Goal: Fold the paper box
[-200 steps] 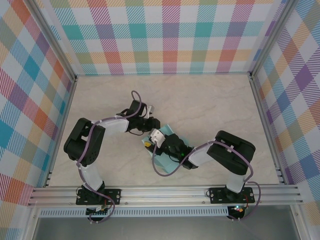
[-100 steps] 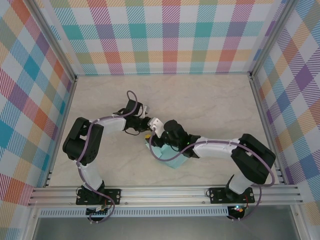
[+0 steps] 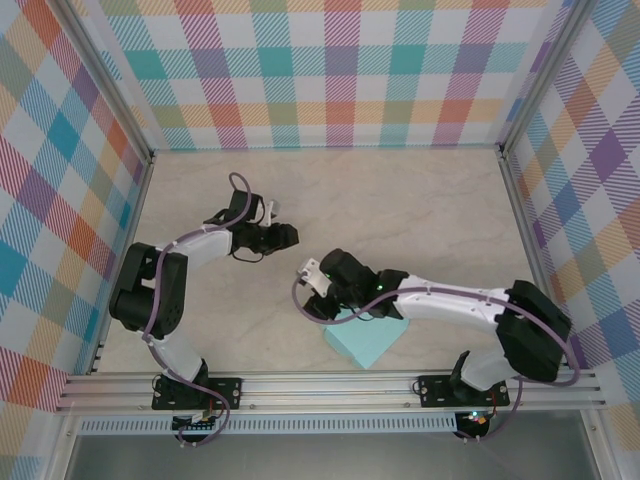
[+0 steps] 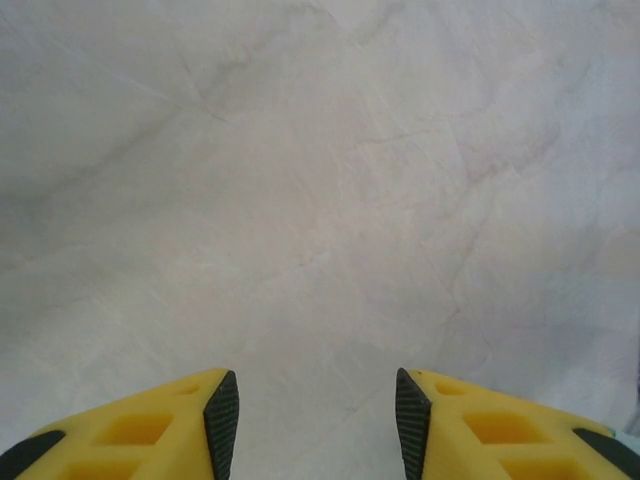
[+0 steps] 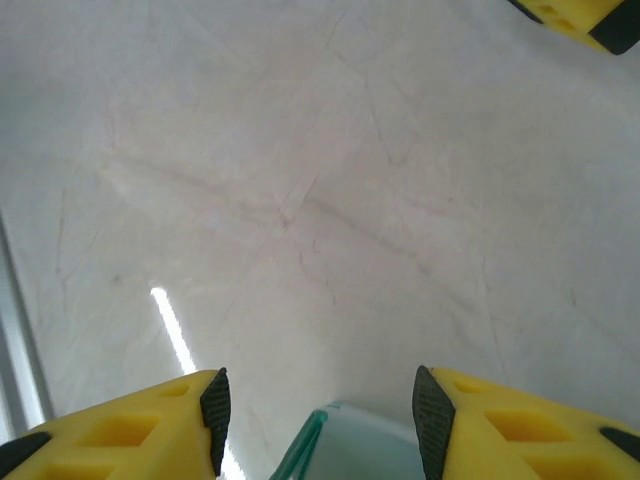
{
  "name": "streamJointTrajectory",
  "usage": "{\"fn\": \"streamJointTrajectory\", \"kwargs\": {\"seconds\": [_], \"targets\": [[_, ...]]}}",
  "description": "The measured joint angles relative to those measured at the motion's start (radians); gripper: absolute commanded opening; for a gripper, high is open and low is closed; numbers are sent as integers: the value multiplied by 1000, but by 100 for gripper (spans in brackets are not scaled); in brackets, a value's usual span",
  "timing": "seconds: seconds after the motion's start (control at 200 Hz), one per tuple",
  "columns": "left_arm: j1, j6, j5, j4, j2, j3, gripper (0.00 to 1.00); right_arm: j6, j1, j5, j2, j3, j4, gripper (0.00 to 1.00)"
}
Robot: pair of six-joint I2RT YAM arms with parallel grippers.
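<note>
The paper box [image 3: 366, 343] is a pale mint folded block lying on the table near the front, just under my right forearm. My right gripper [image 3: 305, 290] hovers over the table just left of it. In the right wrist view that gripper [image 5: 315, 420] is open, and the box's top edge [image 5: 335, 445] shows low between its fingers, touching neither pad that I can see. My left gripper [image 3: 290, 238] sits farther back and to the left, apart from the box. Its yellow fingers [image 4: 215, 425] stand open over bare table.
The marbled tabletop [image 3: 400, 210] is fenced by checked walls [image 3: 340, 70] at the back and both sides. An aluminium rail [image 3: 330, 385] runs along the near edge. One tip of the left gripper [image 5: 585, 15] shows at the top right of the right wrist view.
The left gripper has opened and drawn back a little to the left, away from the box. The right arm has stretched out, and the box now lies nearer the front right.
</note>
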Motion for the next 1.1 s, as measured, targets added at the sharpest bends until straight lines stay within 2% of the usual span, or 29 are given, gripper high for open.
{"fn": "streamJointTrajectory", "kwargs": {"seconds": [0.19, 0.325, 0.41, 0.495, 0.535, 0.56, 0.605, 0.765, 0.925, 1.1], "targets": [[-43, 61, 89, -10, -42, -16, 56, -21, -74, -59, -245, -107, 48, 57], [-145, 160, 144, -101, -74, 14, 63, 23, -270, -109, -400, -200, 113, 60], [-224, 203, 149, -146, -76, 45, 71, 70, -395, -111, -430, -231, 119, 60], [-288, 237, 139, -188, -76, 82, 76, 114, -476, -116, -433, -244, 119, 60], [-314, 254, 127, -212, -76, 106, 78, 134, -509, -121, -433, -247, 119, 60], [-330, 267, 121, -229, -76, 125, 90, 148, -528, -122, -433, -248, 119, 60], [-350, 290, 107, -254, -75, 156, 93, 172, -562, -127, -433, -249, 121, 60], [-409, 333, 8, -335, -29, 278, 95, 234, -666, -129, -426, -248, 121, 61], [-478, 341, -137, -404, 96, 401, 94, 296, -760, -87, -389, -228, 66, 62], [-555, 323, -237, -451, 211, 522, 92, 364, -852, -45, -359, -203, 19, 62]]}}
